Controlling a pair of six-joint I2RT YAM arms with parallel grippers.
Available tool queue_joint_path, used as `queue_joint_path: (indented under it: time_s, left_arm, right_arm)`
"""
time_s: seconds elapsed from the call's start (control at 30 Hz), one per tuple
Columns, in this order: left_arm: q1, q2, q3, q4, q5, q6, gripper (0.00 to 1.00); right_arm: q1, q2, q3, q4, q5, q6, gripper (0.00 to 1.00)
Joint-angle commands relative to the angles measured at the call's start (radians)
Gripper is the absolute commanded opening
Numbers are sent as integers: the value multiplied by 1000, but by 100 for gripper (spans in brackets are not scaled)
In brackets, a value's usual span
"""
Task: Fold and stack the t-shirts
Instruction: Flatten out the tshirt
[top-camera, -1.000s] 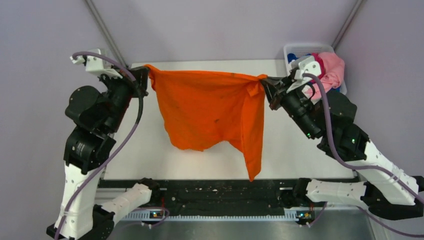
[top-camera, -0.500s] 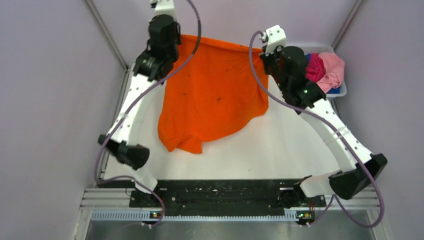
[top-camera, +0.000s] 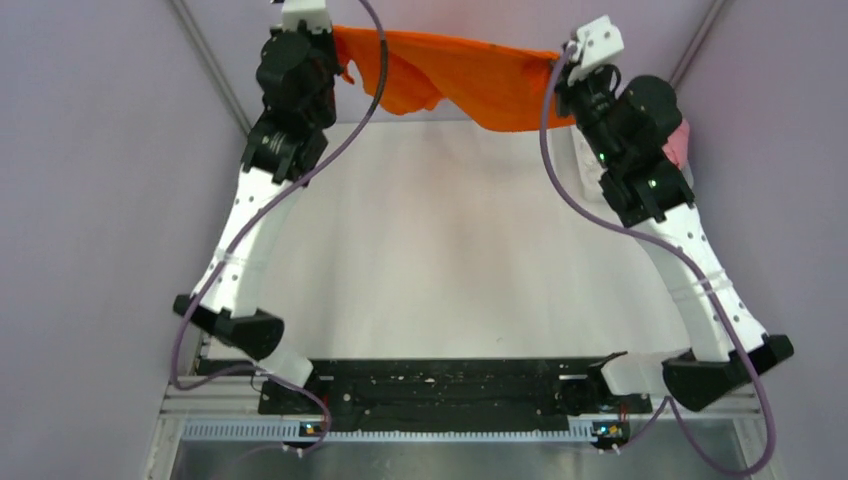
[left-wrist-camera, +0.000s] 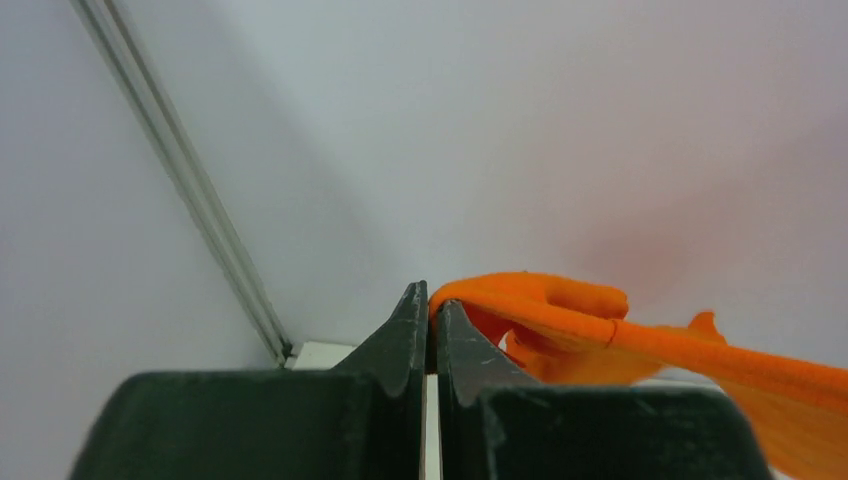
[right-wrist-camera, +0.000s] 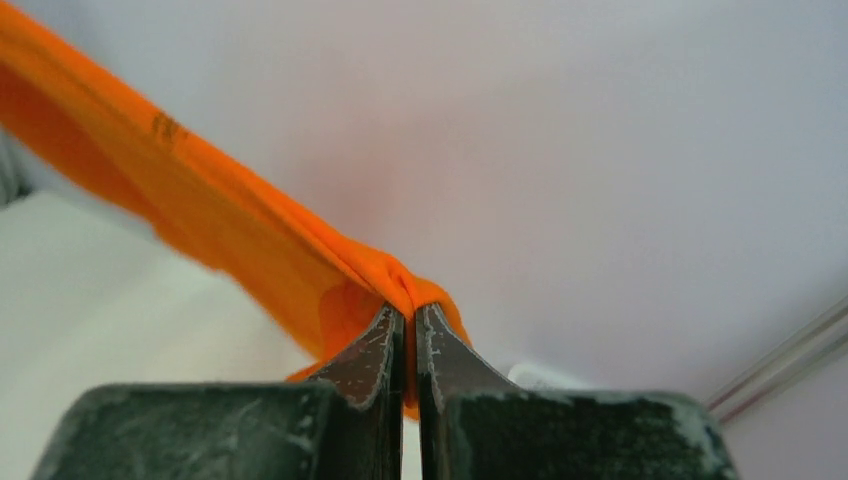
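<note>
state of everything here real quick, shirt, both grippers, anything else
orange t-shirt: unfolded, held up at the table's far edge, stretched between both grippers
left gripper: shut on one end of the orange t-shirt
right gripper: shut on the other end of the orange t-shirt
pink cloth: far right, mostly hidden behind the right arm, not held

I have my left arm (top-camera: 245, 215) and right arm (top-camera: 690, 260) both stretched far forward and raised, with the elbows low and out to the sides. The left gripper (left-wrist-camera: 430, 300) and right gripper (right-wrist-camera: 410, 315) each have their jaws pinched tight on an edge of the orange t-shirt (top-camera: 470, 75).
</note>
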Motion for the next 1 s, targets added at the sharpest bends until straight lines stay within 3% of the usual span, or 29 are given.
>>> queue_joint_path:
  time_s: [0.0,0.2,0.37,0.47,0.57,0.67,0.83,0.97]
  left_arm:
    - [1,-246,-409,128,71,-32,0]
    - [-22,-486,-1067,59,133,-370,0]
    - [-68,-569,-1387,9,263,-616,0]
    - [-111,-566,-1468,-114,270,-736,0]
    - [-130,-582,-1540,-213,268,-849,0]
    - [-138,-618,-1615,-227,320,-913,0]
    - [-141,-662,-1647,-324,317,-1004,1]
    - [-142,-675,-1600,-488,232,-1064,12]
  right_arm:
    - [-8,-200,-311,45,-236,-83,0]
    - [51,-412,-750,4,-402,75,0]
    - [274,-441,-963,-9,-299,215,0]
    - [382,-346,-1010,-18,-344,316,0]
    - [534,-257,-1014,-105,-277,385,0]
    - [573,-210,-974,-234,-257,496,0]
    - [602,-177,-980,-230,-500,652,7]
    - [696,-115,-1022,-201,-547,686,18]
